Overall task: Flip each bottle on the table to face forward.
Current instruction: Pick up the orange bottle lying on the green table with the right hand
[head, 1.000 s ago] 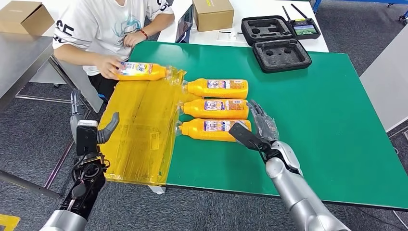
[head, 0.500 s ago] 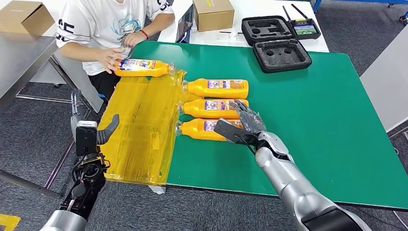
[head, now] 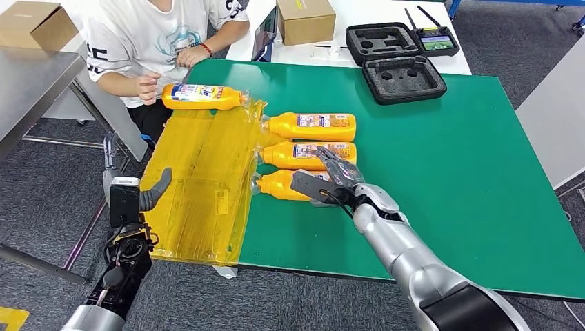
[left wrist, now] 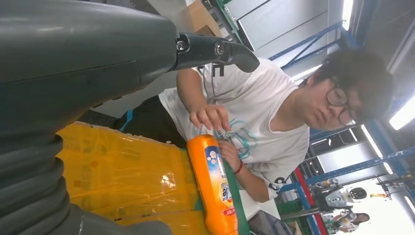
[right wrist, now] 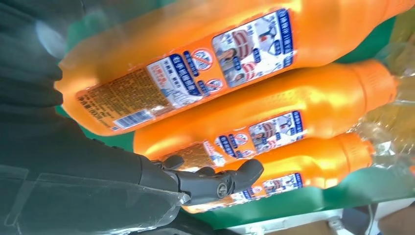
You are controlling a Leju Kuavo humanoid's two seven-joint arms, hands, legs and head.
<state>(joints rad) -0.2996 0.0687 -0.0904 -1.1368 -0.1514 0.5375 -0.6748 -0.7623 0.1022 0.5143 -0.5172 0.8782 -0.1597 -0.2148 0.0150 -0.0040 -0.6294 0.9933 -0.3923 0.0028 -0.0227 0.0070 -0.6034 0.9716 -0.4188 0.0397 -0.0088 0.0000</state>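
The right hand [head: 330, 181] had its dark fingers [head: 332, 163] spread over the nearest orange plastic bottle [head: 284, 185], gripping nothing. Three such bottles lay side by side near the green table's [head: 483, 172] left edge, necks on yellow plastic film [head: 200, 186]. The left hand [head: 131, 196] hung beside the table, fingers apart.

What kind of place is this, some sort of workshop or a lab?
Probably a robot test lab in an industrial hall. Signs: a green-topped work table with identical orange plastic bottles laid out, black foam equipment cases, and blue steel roof framing overhead.
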